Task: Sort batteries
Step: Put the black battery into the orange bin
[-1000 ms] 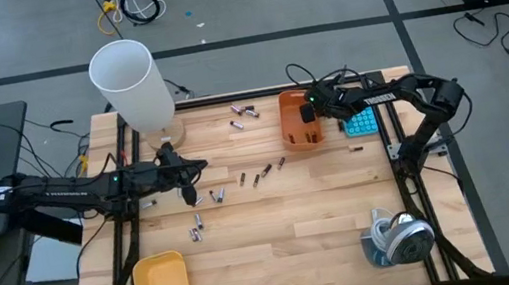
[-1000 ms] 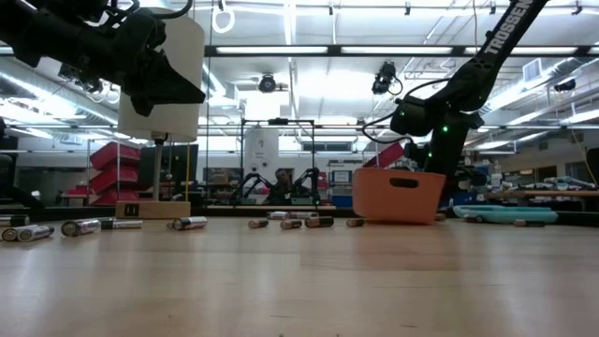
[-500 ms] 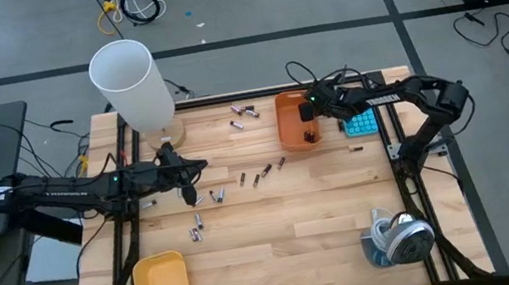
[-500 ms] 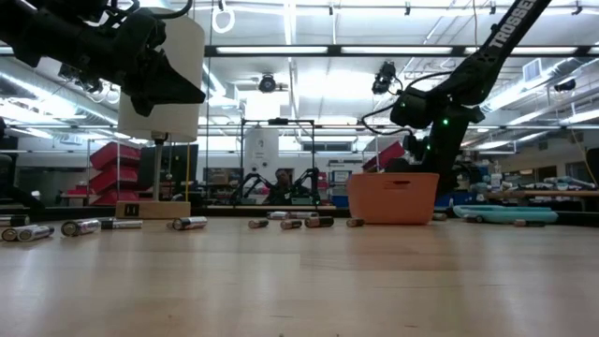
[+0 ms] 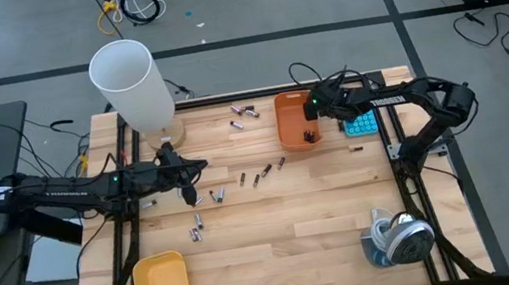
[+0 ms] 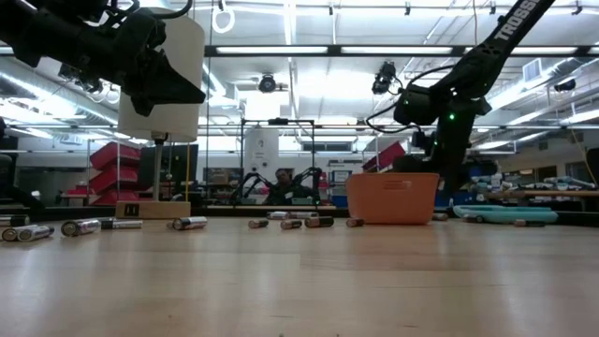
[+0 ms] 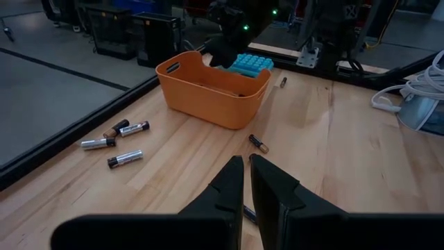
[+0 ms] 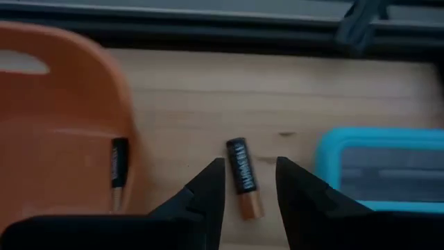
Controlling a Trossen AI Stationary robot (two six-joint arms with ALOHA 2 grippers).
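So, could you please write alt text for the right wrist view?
The right gripper hangs open over a dark battery lying on the wooden table, between the orange bin, which holds another battery, and a blue tray.

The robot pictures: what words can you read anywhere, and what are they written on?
"DURACELL" on the dark and copper battery lying on the table between the right gripper fingers.
"TROSSEN" in white on the right arm, seen from above; only part of it shows in the low view.
The battery in the orange bin has a label too blurred to read.
The loose batteries by the bin are too small to read.
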